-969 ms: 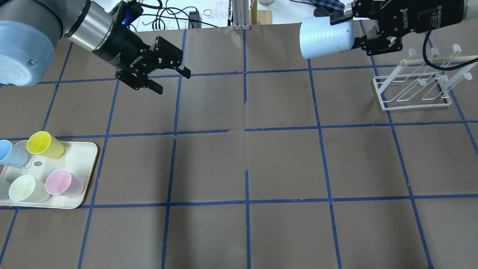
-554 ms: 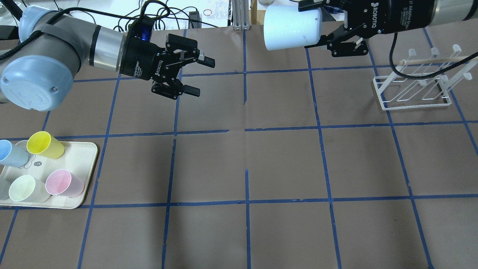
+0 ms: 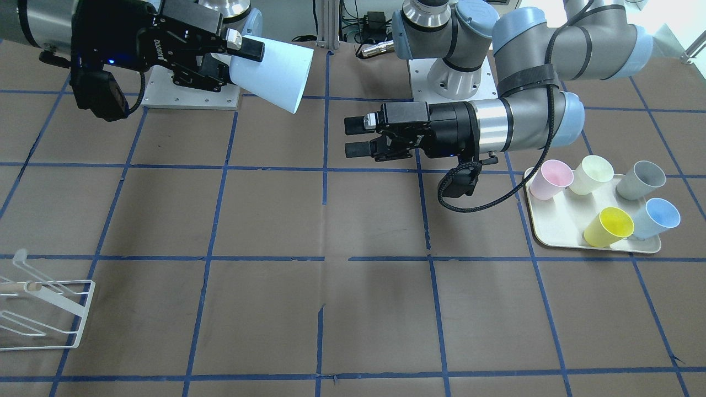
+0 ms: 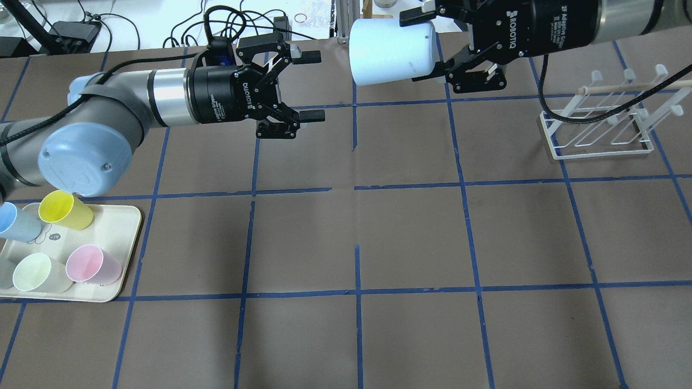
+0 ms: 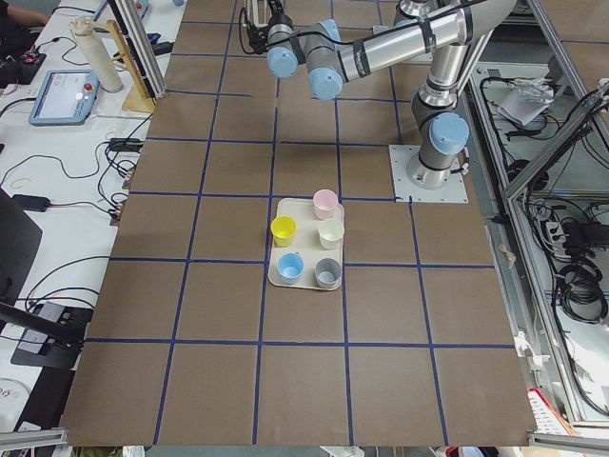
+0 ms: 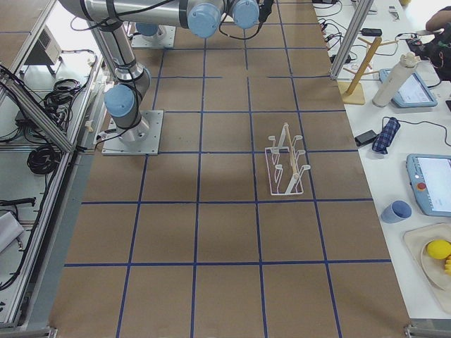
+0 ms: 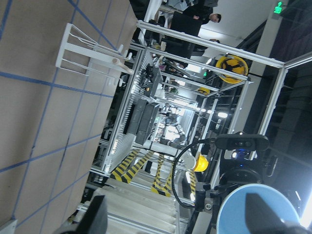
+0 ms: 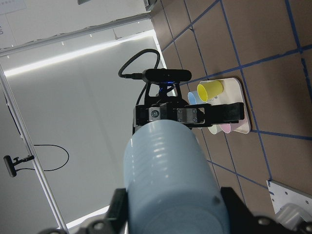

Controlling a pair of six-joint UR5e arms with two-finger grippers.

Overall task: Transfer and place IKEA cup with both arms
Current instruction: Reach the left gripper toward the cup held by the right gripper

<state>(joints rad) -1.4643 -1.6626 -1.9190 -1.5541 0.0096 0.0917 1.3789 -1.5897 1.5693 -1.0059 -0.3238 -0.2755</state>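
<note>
Brown paper crossed by a blue tape grid covers the counter. In the overhead view the left arm comes in from 9 o'clock and lies nearly level above the far squares, its wrist pointing toward 3 o'clock. The left gripper has its fingers spread wide with nothing between them. The right arm enters at 1 o'clock along the far edge and points toward 9 o'clock. The right gripper has its fingers clamped on one end of the IKEA cup, one on either side.

A white wire rack with a wooden dowel stands on the counter at 2 o'clock, below the right arm. A cream tray sits at 8 o'clock by the near left edge. On it stand a yellow cup, a pink cup, a pale green cup, a sky-blue cup and a grey cup, all mouth up.

The pale blue IKEA cup hangs on its side in the air at 12 o'clock, over the far edge. Its free end faces the spread left fingers, near them but not touching
</note>
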